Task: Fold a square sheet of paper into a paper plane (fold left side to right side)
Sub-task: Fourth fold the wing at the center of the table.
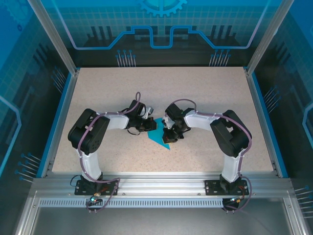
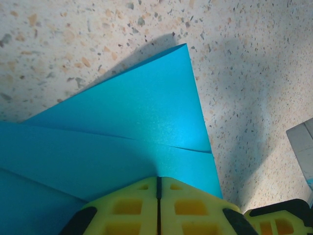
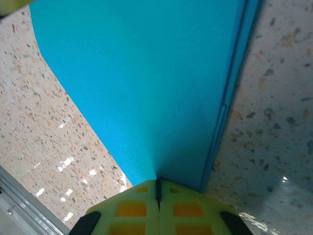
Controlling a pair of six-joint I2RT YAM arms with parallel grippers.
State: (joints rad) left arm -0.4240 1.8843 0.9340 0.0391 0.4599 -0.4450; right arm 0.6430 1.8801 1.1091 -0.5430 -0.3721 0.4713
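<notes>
left gripper (image 2: 158, 180): jaws closed tight, pressing down on top of teal paper (image 2: 127, 132).
right gripper (image 3: 157, 182): jaws closed tight, pressing on top of the paper along the fold.
paper location: centre of table (image 1: 210, 98), between both grippers; layered flaps visible; pointed tip casts shadow, likely raised.
step judged: press crease of the side already folded over.
procedure: hold paper down with left gripper; slide right gripper along fold; keep edges aligned while pressing crease.
caution: do not pull grippers apart; thin sheet may tear.

Speckled beige tabletop (image 1: 205, 93) with blue edging (image 1: 58, 117), aluminium frame rails (image 1: 161, 185), teal printed backdrop (image 1: 161, 24).
</notes>
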